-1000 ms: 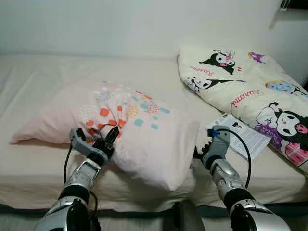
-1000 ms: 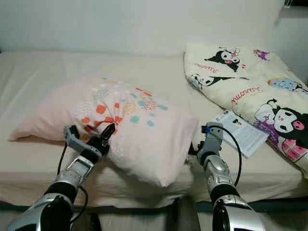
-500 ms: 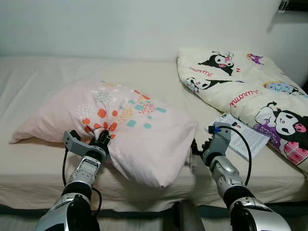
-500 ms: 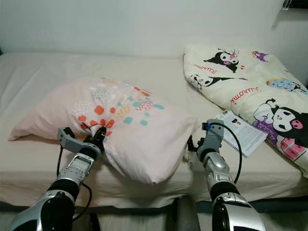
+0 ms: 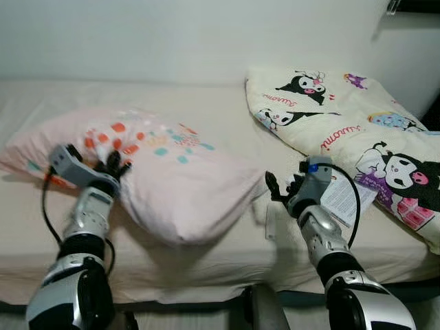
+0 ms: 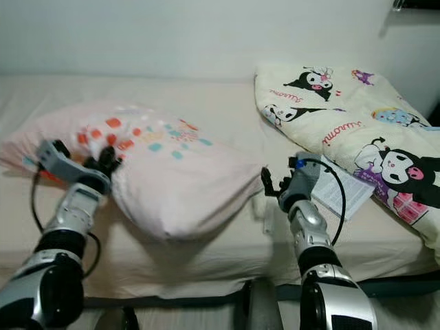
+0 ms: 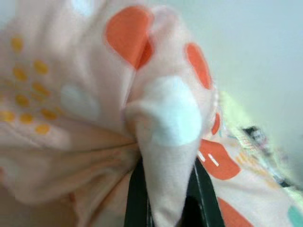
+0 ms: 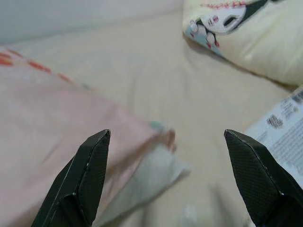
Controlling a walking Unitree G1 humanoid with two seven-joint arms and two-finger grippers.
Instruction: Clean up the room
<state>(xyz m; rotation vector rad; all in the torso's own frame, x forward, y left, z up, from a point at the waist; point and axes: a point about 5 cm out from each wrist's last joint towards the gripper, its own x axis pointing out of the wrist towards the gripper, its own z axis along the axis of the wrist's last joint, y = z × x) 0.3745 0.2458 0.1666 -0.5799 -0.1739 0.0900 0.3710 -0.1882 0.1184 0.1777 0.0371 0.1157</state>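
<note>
Shifted toward the robot's left since a second ago: pink pillow (image 5: 161,175) with orange and teal dots, now partly lifted off the bed (image 5: 206,110), its spotted end nearer the left edge of the eye views. Dragged along with it, left hand (image 5: 113,167), fingers clamped on a bunched fold of the pillowcase, as seen close up in the left wrist view with cloth squeezed between the two black fingers (image 7: 135,198). Released from the pillow's other end: right hand (image 5: 282,187), now spread wide and hovering just off the pillow's pointed corner, above the cream sheet; both fingers (image 8: 83,177) set well apart in the right wrist view, nothing between them. Just beside the right wrist, a printed leaflet (image 5: 347,196) lying flat on the bed, partly tucked against a cream quilt (image 5: 344,130) with black-and-white cartoon characters, heaped along the bed's right side. Behind the bed, a plain pale wall (image 5: 172,34).
</note>
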